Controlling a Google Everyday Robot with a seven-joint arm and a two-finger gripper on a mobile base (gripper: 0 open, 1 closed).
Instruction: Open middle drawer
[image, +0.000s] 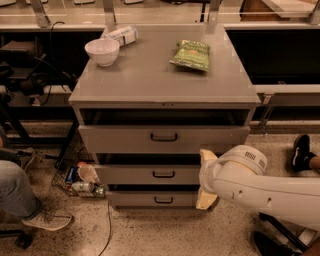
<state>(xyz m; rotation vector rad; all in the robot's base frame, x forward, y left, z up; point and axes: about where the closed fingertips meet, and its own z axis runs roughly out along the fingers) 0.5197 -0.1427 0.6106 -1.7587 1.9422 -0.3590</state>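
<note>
— Centre of the frame: the middle drawer (130, 176), apparently shut, sits between the taller top drawer (120, 139) and the slim bottom drawer (130, 199), with its black handle (163, 174) dead centre

— And the gripper (206, 179)?

— Lower right, at that drawer's right end, spread wide and holding nothing

— What could go wrong?

— It's well off the handle. If it travels left at the wrong height, I reckon it hooks a neighbour's bar instead
</note>
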